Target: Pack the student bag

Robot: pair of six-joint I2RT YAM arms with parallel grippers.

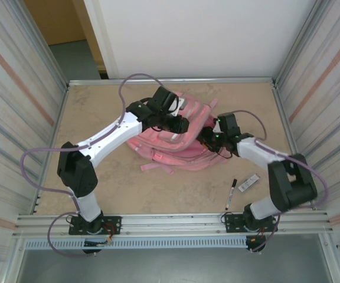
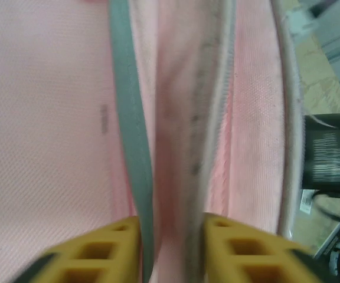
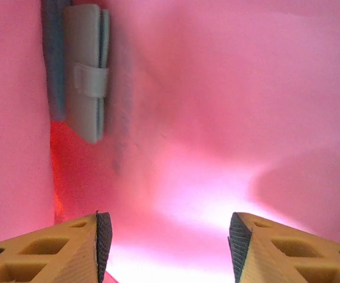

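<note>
- Bag [image 1: 170,154]: pink cloth, lying slumped in the middle of the top view on the table [image 1: 99,194], between the two arms.
  - It looks light, soft and floppy, so its walls will likely sag and its mouth fall shut unless held.
  - The firmer parts are the best places to take hold: the zip rim, the piped seams or a strap [image 1: 157,168]. A flat panel would only bunch up.
- Left gripper [image 1: 180,125]: on the upper left part of the bag in the top view.
  - In its wrist view the yellow fingers [image 2: 111,250] stand apart at the bottom of the frame.
  - A ridge of pink cloth, a zip edge and a grey band [image 2: 128,135] run up between them.
  - That picture is blurred, and I cannot tell whether they pinch the fold or stand free of it.
- Right gripper [image 1: 207,137]: at the right side of the bag in the top view.
  - In its wrist view the fingers are spread wide at the bottom of the frame, with nothing between them.
  - Glowing pink cloth surrounds them, so I judge the gripper is inside the bag.
- Contents: a grey wallet-like case [image 3: 86,76] in the upper left of the right wrist view, lying against the pink lining.
- Not yet packed: a pen [image 1: 231,193] and a small grey-white piece [image 1: 248,183] on the table at the lower right of the top view.
</note>
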